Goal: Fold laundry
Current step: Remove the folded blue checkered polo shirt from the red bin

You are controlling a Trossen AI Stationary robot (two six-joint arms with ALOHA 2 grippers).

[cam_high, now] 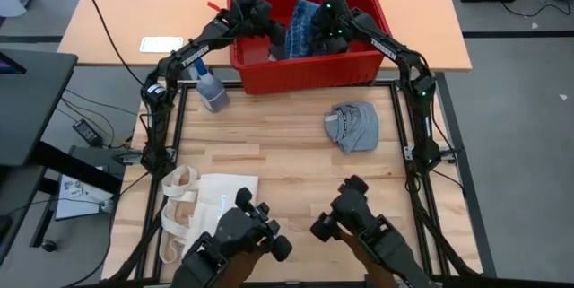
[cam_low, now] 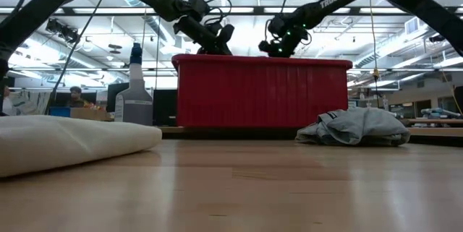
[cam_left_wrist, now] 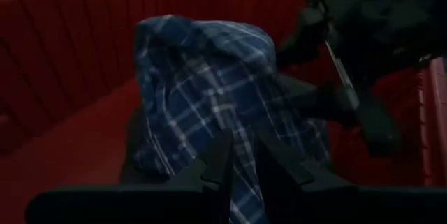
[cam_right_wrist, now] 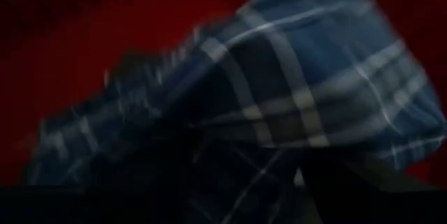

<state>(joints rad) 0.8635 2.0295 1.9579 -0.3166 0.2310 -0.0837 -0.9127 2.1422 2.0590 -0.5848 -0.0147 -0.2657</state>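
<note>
Both grippers are held inside the red basket (cam_high: 305,68) at the table's far edge: the left gripper (cam_left_wrist: 241,155), fingers nearly together with plaid cloth seemingly pinched between them, and the right gripper (cam_high: 325,30), whose fingers are partly open, are set against the blue-and-white plaid garment (cam_left_wrist: 209,91). Progress is judged early: a light grey-blue garment (cam_high: 352,127) is seen lying bunched on the table near the basket, nothing visibly folded, and the plaid piece not yet out. Whatever lies beneath the plaid is hidden.
</note>
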